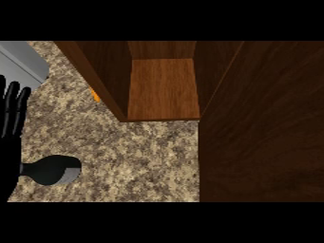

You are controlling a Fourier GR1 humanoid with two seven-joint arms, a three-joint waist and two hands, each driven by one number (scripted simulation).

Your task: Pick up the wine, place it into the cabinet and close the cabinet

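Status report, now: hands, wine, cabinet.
Left hand open, resting at left edge; right hand not in view. Wine on counter, untouched. Cabinet open, door swung out at right.

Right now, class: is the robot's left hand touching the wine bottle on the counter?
Cannot tell. In the head view the left hand overlaps the neck end of the wine bottle, hiding any contact or gap.

wine bottle point(51, 170) neck behind left hand point(2, 137), orange thing point(95, 95) mostly hidden by cabinet point(108, 80)
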